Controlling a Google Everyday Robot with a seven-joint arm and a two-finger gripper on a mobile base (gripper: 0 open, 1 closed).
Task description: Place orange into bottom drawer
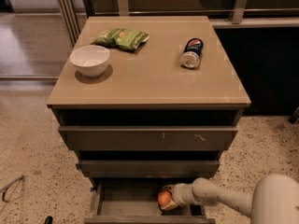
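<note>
your gripper [166, 198] is down inside the open bottom drawer [125, 200], clamped on the orange [162, 199].

you can see its fingers closed over the top and underside of the orange, holding it at the right-hand part of the drawer tray, just behind the drawer's front edge; whether the fruit touches the drawer floor, you cannot tell. your arm [219, 197] reaches in from the lower right, low to the floor. the two drawers above sit only slightly out, overhanging the back of the open one. up on the cabinet's surface [149, 85] you have a white bowl [90, 59] at the left, a green snack bag [121, 38] just behind it, and a can [192, 53] lying on its side toward the right, well apart from both.
</note>
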